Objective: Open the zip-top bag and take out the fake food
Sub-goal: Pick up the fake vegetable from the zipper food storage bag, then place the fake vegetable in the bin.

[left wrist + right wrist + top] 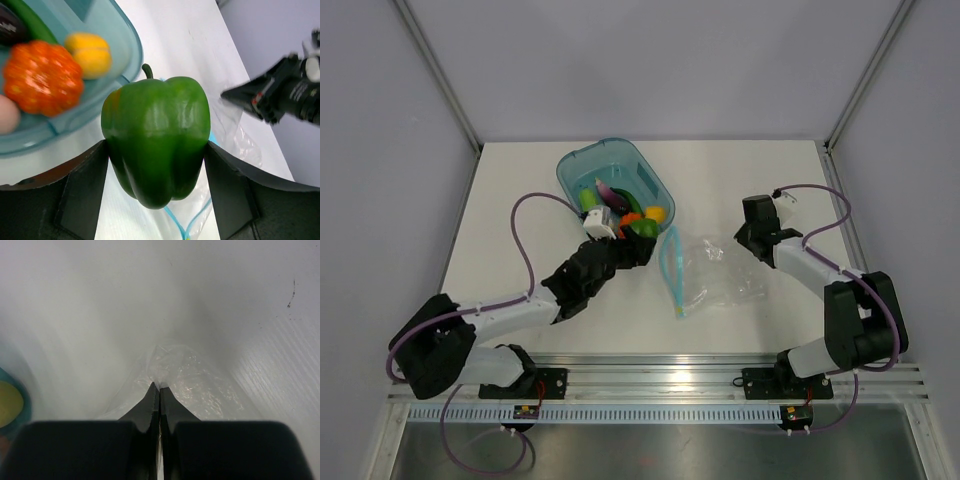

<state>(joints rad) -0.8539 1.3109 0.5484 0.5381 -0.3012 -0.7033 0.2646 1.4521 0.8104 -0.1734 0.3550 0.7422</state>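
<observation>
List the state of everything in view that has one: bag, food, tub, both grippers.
zip-top bag: crumpled, looks empty, mouth seems parted.
tub: upright, lidless, holding food.
green pepper: clamped between the left jaws, just outside the tub's rim.
orange piece: lying in the tub.
yellow lemon: lying in the tub.
left gripper: shut on the green pepper.
right gripper: shut, pinching the zip-top bag's plastic.

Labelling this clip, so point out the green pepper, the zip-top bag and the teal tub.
green pepper (156, 145), left wrist view, body centre
zip-top bag (720, 275), top view, clear middle
teal tub (600, 160), top view, bare far end
</observation>
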